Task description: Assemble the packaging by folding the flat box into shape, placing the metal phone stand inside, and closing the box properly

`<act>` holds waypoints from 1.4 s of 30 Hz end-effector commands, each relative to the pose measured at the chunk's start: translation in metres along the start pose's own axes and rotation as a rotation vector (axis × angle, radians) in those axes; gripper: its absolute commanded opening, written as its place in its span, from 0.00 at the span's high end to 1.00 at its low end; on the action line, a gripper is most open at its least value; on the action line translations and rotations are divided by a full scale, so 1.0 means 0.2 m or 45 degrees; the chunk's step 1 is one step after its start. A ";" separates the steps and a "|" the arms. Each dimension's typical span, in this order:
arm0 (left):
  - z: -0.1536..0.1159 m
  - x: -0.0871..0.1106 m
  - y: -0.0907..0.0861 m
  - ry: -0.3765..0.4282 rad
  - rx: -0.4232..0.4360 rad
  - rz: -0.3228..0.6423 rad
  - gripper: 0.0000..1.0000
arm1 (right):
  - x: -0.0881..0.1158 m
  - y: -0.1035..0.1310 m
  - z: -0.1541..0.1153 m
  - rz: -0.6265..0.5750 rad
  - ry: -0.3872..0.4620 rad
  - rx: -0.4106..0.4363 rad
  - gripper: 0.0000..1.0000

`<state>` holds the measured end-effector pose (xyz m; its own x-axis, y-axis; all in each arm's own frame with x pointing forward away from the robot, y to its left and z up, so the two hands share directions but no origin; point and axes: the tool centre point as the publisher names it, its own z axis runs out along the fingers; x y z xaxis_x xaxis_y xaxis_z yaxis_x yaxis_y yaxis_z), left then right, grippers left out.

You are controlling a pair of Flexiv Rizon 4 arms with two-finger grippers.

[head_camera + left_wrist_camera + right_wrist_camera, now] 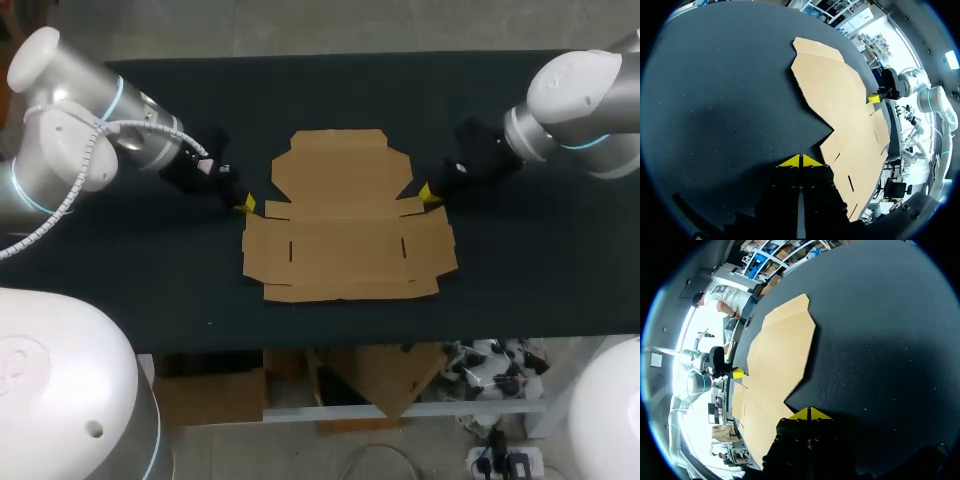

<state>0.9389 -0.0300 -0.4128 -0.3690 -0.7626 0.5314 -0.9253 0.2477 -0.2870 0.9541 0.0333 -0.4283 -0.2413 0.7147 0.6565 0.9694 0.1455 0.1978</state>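
You're looking at the flat box (345, 240), a brown cardboard cutout lying unfolded and flat at the middle of the dark tabletop (530, 280), its flaps spreading outward, slits showing, with nothing folded up yet.

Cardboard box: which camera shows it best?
The head view: it looks down on the flat box, so its whole outline, flaps and slots show. Both wrist views catch it only slantwise from one side, and the far flaps look squeezed together.

The left arm (90, 130) and right arm (575, 105) are being held low at opposite sides, jaws being pressed tip to tip
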 end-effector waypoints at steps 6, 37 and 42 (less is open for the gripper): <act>0.03 0.03 0.03 -0.032 0.013 -0.011 1.00 | -0.01 0.01 0.00 -0.002 0.012 0.009 1.00; 0.10 0.01 0.02 0.035 0.008 -0.057 1.00 | 0.02 0.01 0.01 0.011 0.018 -0.007 1.00; 0.11 0.02 0.02 0.046 0.008 -0.054 1.00 | 0.03 0.00 0.01 0.012 0.022 -0.017 1.00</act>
<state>0.9340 -0.0413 -0.4202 -0.3318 -0.7523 0.5692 -0.9395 0.2093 -0.2711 0.9557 0.0393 -0.4271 -0.2311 0.7061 0.6694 0.9716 0.1322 0.1960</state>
